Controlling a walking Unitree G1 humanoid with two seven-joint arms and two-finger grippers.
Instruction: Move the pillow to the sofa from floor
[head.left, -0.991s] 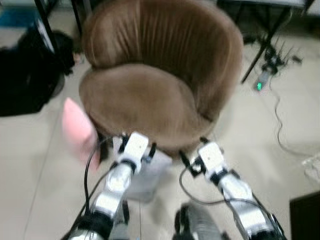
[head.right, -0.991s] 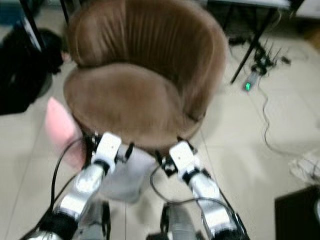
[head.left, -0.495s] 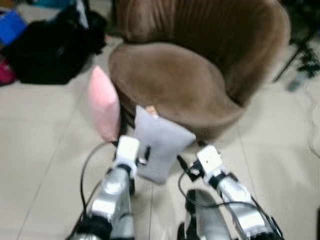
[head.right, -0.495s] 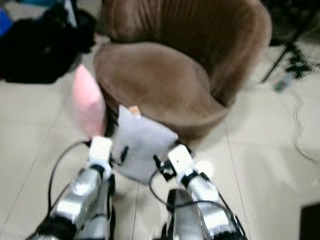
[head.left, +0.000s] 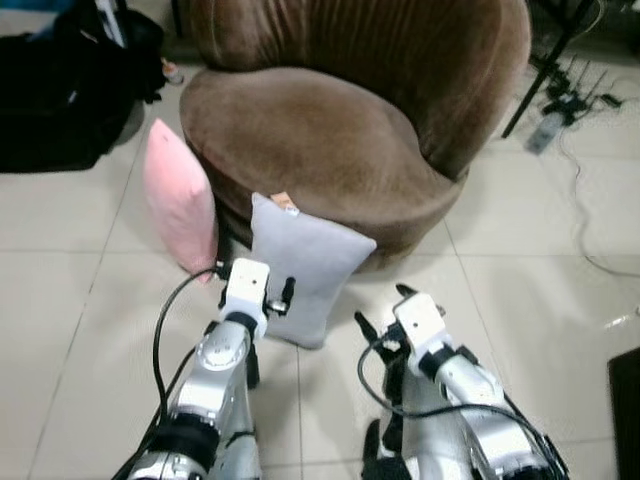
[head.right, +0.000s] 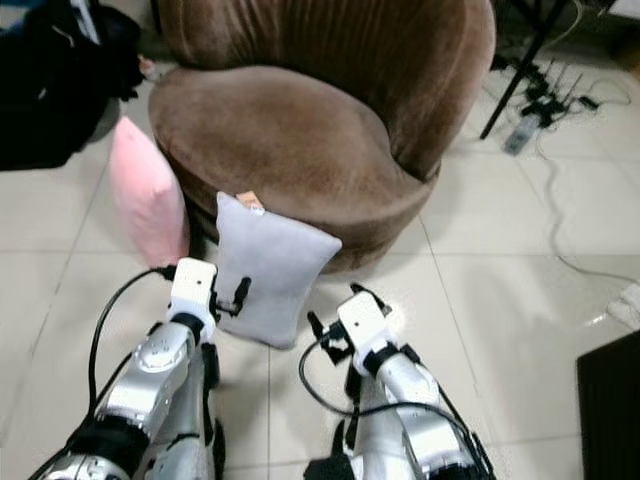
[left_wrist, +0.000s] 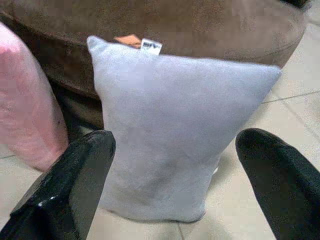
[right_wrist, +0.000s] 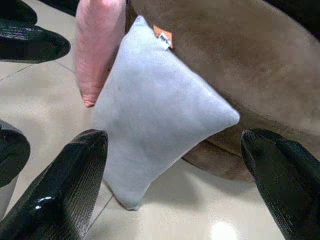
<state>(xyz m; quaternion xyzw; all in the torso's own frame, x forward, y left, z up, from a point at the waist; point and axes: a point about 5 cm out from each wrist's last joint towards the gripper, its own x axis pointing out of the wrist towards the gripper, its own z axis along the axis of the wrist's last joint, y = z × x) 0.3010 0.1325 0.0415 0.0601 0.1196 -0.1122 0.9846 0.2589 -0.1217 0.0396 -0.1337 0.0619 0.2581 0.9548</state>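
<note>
A brown round sofa chair (head.left: 340, 130) stands on the tiled floor (head.left: 60, 300); a grey pillow (head.left: 300, 270) stands on that floor, leaning against its front, with a pink pillow (head.left: 180, 210) just beside it. The left claw (left_wrist: 175, 192) and right claw (right_wrist: 170, 185) both gape wide, near the grey pillow and apart from it.

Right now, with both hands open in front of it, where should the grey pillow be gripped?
Probably by its two side edges, one hand on each. The grey pillow stands upright on the floor, leaning back on the sofa, broad face toward the robot. The left hand and right hand each frame it between open fingers. The pink pillow crowds its left edge.
</note>
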